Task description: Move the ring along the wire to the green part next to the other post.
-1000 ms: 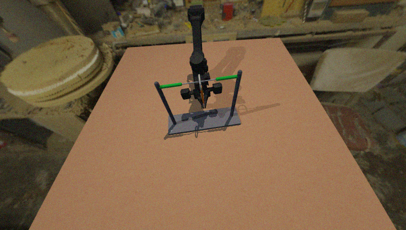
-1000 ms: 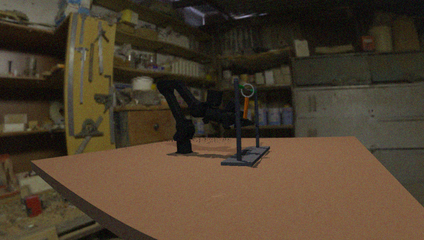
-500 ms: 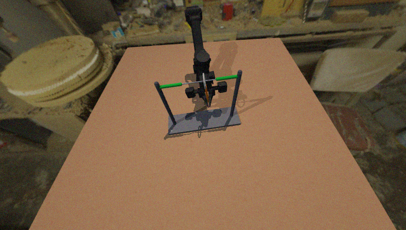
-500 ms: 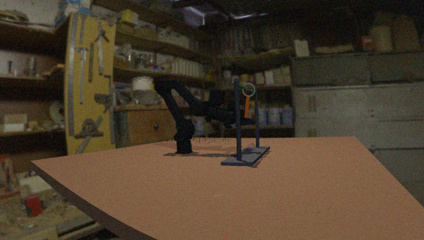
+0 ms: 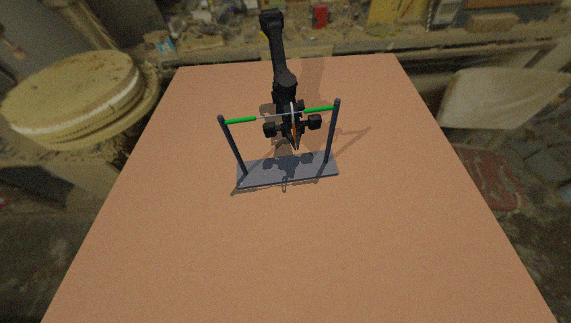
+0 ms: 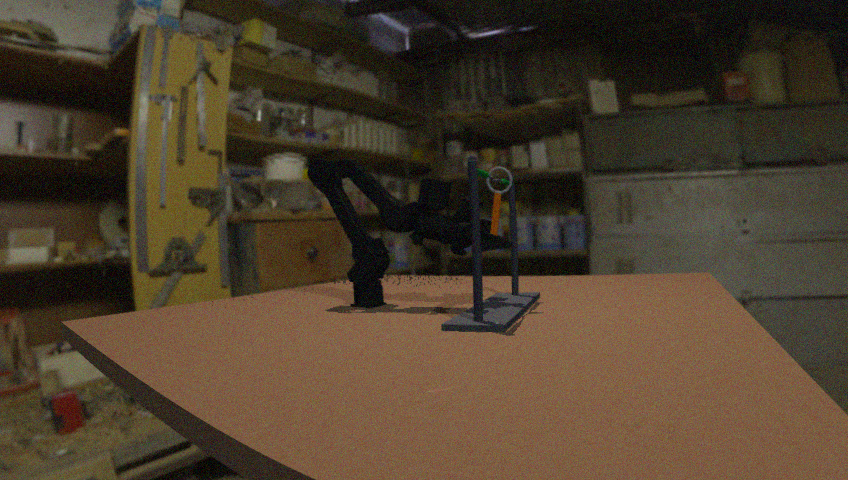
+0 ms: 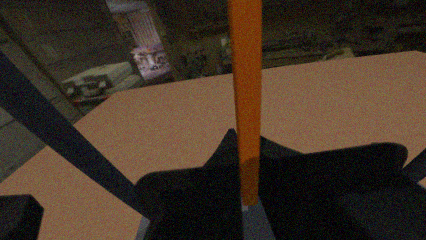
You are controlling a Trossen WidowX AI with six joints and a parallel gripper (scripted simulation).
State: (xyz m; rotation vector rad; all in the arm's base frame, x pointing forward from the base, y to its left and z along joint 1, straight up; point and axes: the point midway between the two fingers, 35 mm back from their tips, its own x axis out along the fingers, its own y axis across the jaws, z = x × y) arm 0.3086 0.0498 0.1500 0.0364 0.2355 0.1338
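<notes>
In your top view, the left-hand post (image 5: 232,144) (image 6: 476,237) (image 7: 416,167) stands left of centre, and its green part (image 5: 240,120) runs rightward into the thin grey wire (image 5: 270,116).

Next, near the middle, your arm (image 5: 279,52) (image 6: 342,208) reaches down the frame from the upper centre. Your gripper (image 5: 296,147) (image 6: 505,241) (image 7: 236,133) is closed on the orange handle (image 5: 294,132) (image 6: 496,212) (image 7: 247,90), which rises between its fingers in your wrist view.

Above the handle, the pale ring (image 5: 291,104) (image 6: 487,180) is around the grey stretch, near the inner end of the right-hand green part (image 5: 319,109). You have wire through the ring, but I cannot tell whether they touch.

Farther right, the right-hand post (image 5: 332,132) (image 6: 514,249) (image 7: 65,137) stands apart from the ring. Both posts rise from one flat base plate (image 5: 328,170) (image 6: 464,326) (image 7: 257,225) on the tabletop (image 5: 288,247) (image 6: 386,368) (image 7: 165,115).
</notes>
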